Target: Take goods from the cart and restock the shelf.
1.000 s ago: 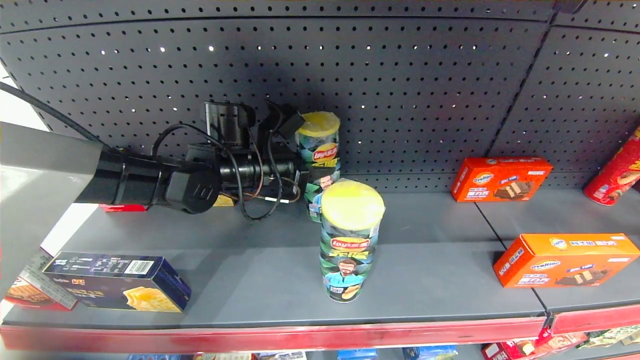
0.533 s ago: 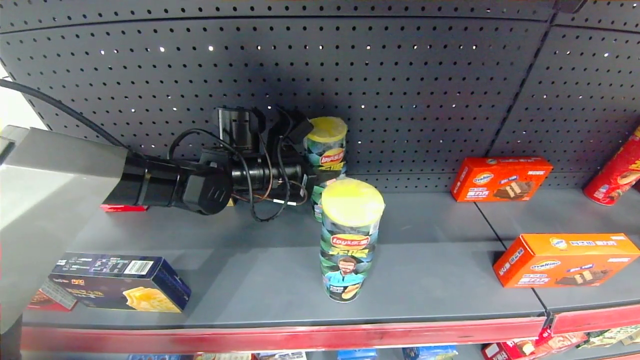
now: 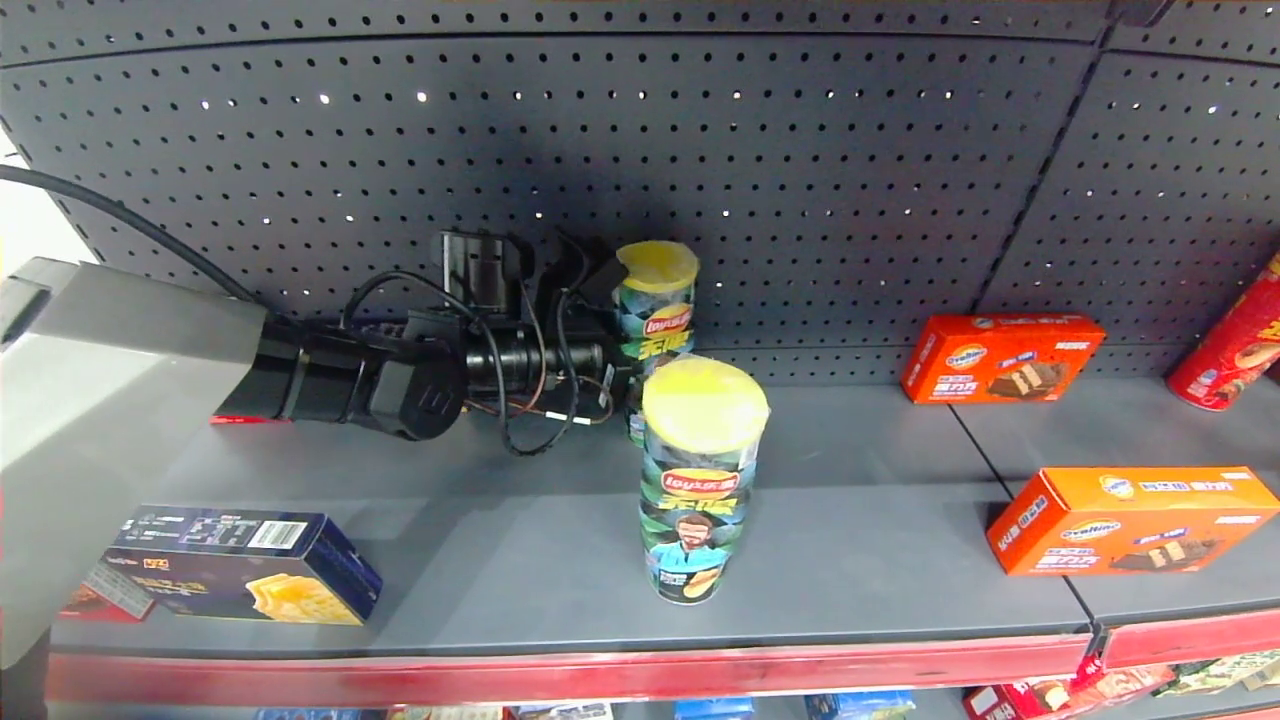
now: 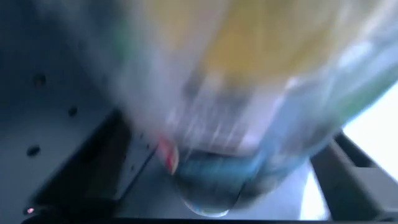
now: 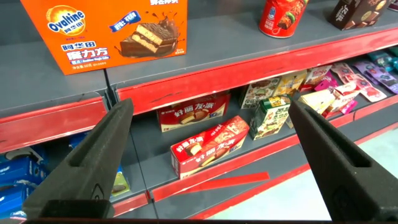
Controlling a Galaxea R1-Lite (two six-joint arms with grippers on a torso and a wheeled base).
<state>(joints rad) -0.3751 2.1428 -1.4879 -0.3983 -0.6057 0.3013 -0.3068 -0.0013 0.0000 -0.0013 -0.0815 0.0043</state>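
Near the shelf's pegboard back wall [image 3: 800, 180], my left gripper [image 3: 612, 335] is opening around a chips can [image 3: 657, 300] with a yellow lid, standing upright. In the left wrist view that can [image 4: 249, 93] is a close blur between the fingers [image 4: 127, 168]. Its base is hidden behind a second, identical chips can [image 3: 700, 480], which stands upright on the grey shelf [image 3: 480, 530] just in front. My right gripper [image 5: 211, 106] hangs open with nothing in it, facing the lower shelves.
A dark blue box [image 3: 240, 565] lies at the shelf's front left. Two orange boxes [image 3: 1000, 357] [image 3: 1135, 520] and a tilted red can [image 3: 1235, 345] are on the right. There is free room left and right of the front can. The lower shelves [image 5: 205, 134] hold several snack boxes.
My left arm has carried the rear can to the right and slightly lower, closer to the back wall and right behind the front can, and my left gripper has opened. Nothing else has moved.
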